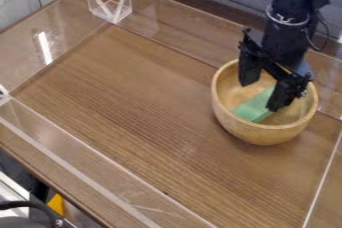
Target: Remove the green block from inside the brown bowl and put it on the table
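In the brown bowl [235, 123], the green block [249, 106] looks light and stiff; grip mid-length. The gripper [258, 92] stands wide open, apparently empty.

Lighting's decent here, fairly bright and pretty even across the worktop [120, 102]. Shadows are soft, nothing harsh, with a bit of darker shading inside the bowl [265, 100] along its wall. The black gripper [254, 77] comes out so dark you lose most of its detail. Picture's kinda low-res and soft all over, so the wood grain looks smudgy. Can't tell where the light's coming from, tbh.
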`<action>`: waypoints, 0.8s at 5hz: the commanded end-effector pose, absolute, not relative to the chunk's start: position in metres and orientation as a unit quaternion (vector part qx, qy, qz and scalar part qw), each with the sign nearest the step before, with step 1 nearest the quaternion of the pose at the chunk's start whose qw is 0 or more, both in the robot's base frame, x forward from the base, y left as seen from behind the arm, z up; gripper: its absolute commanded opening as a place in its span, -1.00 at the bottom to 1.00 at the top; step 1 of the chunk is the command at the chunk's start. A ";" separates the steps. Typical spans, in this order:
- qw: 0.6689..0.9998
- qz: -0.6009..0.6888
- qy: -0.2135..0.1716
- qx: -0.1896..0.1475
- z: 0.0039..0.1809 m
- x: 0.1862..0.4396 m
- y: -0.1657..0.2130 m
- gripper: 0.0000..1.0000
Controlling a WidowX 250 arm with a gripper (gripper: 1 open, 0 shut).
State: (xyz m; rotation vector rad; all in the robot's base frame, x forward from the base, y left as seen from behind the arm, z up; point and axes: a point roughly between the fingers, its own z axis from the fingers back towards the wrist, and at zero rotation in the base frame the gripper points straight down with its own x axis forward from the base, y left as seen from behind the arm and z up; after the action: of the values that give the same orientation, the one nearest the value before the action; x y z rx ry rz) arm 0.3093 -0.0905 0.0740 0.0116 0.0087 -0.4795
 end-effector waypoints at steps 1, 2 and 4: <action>0.970 -0.239 -0.039 0.008 0.095 0.313 -0.095 1.00; 0.975 -0.215 -0.048 0.011 0.091 0.312 -0.091 1.00; 0.975 -0.211 -0.060 0.012 0.088 0.315 -0.090 1.00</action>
State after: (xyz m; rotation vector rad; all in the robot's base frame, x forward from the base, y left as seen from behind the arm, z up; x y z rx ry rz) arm 0.3062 -0.0872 0.0683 0.0276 -0.0491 -0.4189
